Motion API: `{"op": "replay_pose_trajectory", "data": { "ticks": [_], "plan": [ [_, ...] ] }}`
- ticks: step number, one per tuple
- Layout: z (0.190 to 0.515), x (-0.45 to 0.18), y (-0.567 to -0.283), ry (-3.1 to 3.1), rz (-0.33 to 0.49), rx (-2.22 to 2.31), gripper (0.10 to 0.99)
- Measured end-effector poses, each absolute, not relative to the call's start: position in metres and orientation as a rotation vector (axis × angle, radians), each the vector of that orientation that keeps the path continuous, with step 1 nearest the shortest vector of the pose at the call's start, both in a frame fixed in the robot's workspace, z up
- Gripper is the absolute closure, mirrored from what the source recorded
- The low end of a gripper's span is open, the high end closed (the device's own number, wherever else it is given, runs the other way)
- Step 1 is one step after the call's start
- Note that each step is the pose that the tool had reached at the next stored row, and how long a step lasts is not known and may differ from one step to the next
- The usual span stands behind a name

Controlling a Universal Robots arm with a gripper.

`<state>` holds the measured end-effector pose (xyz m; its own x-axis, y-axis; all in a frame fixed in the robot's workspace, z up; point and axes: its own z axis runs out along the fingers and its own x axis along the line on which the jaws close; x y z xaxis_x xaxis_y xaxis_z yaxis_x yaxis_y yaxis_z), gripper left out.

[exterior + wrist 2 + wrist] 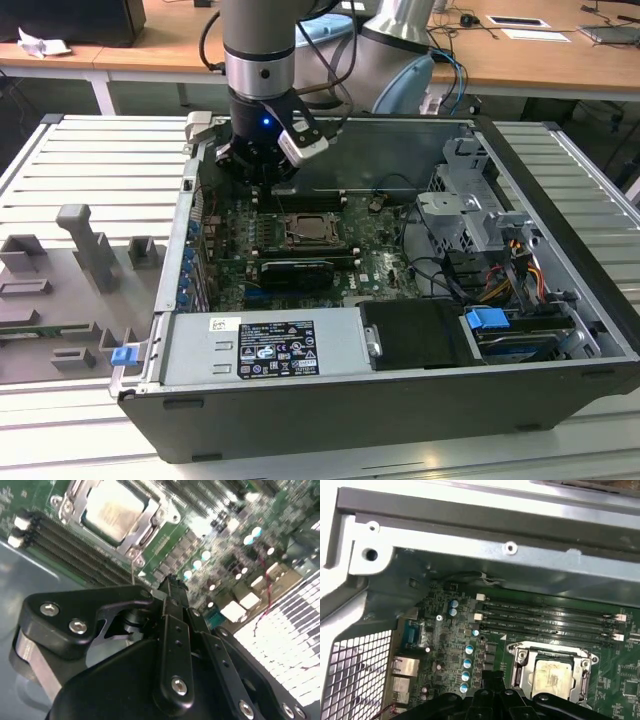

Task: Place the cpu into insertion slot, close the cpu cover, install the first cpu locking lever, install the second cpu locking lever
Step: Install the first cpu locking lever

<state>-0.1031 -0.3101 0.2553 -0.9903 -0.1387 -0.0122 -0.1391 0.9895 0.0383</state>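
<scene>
On the ribbed surface (100, 160), inside the open computer case (400, 400), the chip (112, 510) sits in its socket (142, 535) near the empty, closed-together pincer (172, 583).

Arm (258, 45): silver-grey cylinder, black band circling it, black cables (208, 40) trailing alongside.
Wrist light (265, 123): 1 blue dot glowing.
Gripper (170, 586): black links carrying silver screws (77, 626).

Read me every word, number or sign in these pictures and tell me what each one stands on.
Nothing can be read with certainty; print shows in these places:
On the black label of the grey metal box: white signs and lines, too small to read.
On the white sticker beside it: too small.
On top of the cpu: faint marks, blurred.
On the memory slots: white lettering, too small.
</scene>
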Motion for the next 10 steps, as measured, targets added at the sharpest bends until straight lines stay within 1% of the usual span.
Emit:
{"op": "replay_pose_trajectory", "data": {
  "ticks": [2, 10],
  "plan": [
    [0.255, -0.103, -0.302, 3.124, 0.061, -0.218, 0.980],
    [0.255, -0.103, -0.295, 3.121, 0.060, -0.184, 0.980]
  ]
}}
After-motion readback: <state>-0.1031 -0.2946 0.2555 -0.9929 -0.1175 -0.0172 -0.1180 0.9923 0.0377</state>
